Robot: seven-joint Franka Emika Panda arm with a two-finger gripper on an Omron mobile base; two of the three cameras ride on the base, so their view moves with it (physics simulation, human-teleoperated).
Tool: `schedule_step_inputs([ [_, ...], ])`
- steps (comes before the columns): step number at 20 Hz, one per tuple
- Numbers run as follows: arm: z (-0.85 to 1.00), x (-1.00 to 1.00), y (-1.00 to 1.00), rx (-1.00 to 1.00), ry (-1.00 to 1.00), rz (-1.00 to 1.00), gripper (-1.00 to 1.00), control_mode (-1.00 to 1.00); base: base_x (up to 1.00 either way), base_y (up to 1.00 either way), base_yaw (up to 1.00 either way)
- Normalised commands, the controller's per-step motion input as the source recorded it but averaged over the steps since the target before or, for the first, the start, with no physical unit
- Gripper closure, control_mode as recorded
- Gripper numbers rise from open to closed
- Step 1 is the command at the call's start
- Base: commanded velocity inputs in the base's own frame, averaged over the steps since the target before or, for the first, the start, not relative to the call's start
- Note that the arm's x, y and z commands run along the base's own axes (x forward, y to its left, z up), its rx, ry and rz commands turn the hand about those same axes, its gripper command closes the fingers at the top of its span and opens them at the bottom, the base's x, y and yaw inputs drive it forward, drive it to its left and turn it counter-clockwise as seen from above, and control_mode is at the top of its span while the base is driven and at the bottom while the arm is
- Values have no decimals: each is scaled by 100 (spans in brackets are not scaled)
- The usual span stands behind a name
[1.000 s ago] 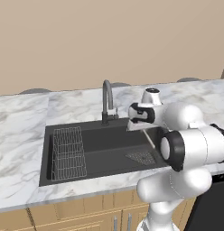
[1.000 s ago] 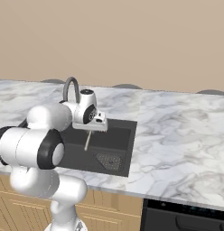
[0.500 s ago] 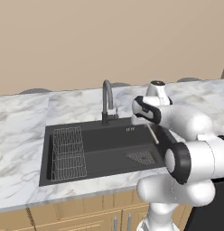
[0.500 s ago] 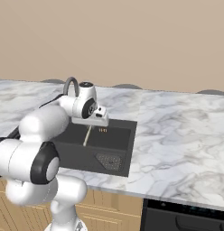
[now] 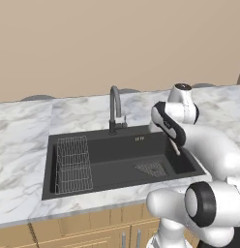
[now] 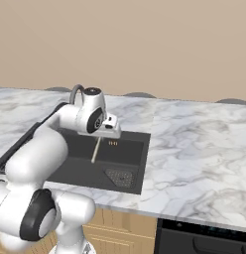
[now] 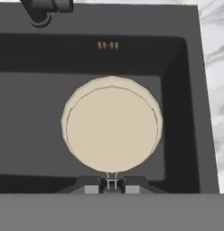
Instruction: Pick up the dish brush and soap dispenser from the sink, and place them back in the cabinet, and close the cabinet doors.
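From the left base view, the arm reaches out over the black sink (image 5: 97, 164), and below the hand a thin pale stick, the dish brush (image 5: 176, 148), hangs down toward the basin's right end; the hand itself hides the fingers here. The faucet (image 5: 114, 109) stands off to the left of the hand, the wire rack (image 5: 72, 164) further left still, and the drain grate (image 5: 152, 169) lies on the sink floor below and just left of the brush. In the right base view the fingers (image 6: 101, 137) are closed on the top of the brush's handle, which hangs down at a slight slant over the basin, above the marbled worktop (image 6: 194, 149). The hand view looks straight down the brush: its round cream head sits just beyond the fingers (image 7: 112, 186), which pinch the handle, with the sink floor underneath.
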Motion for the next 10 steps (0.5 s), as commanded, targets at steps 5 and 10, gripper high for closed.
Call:
schedule_step_inputs([
  [5,52,-31,-1,-1,-8,0,100,-100,0,0,0],
  [10,59,-19,0,-3,-6,0,100,-100,0,0,0],
])
